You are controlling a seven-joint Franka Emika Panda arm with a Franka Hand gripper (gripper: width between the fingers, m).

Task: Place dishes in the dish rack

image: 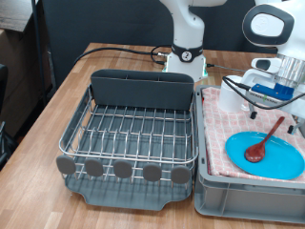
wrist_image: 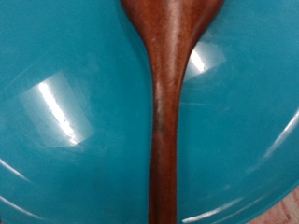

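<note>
The light-blue plate [image: 281, 160] lies in the grey crate [image: 248, 197] lined with pink checked cloth, at the exterior view's right. The reddish-brown wooden spoon [image: 265, 141] lies across the plate, bowl down towards the bottom left. My gripper [image: 278, 95] hangs just above the spoon's handle end; its fingers do not show clearly. The wrist view is filled by the spoon handle [wrist_image: 166, 112] on the plate [wrist_image: 75, 112], and no fingers show there. A white mug [image: 236, 93] stands in the crate's far corner. The silver wire dish rack [image: 133, 134] is empty.
The rack has a dark grey back bin [image: 143, 88] and a row of grey discs [image: 124, 169] along its near edge. It stands close against the crate on a wooden table [image: 67, 86]. The robot base [image: 188, 48] and black cables stand behind the rack.
</note>
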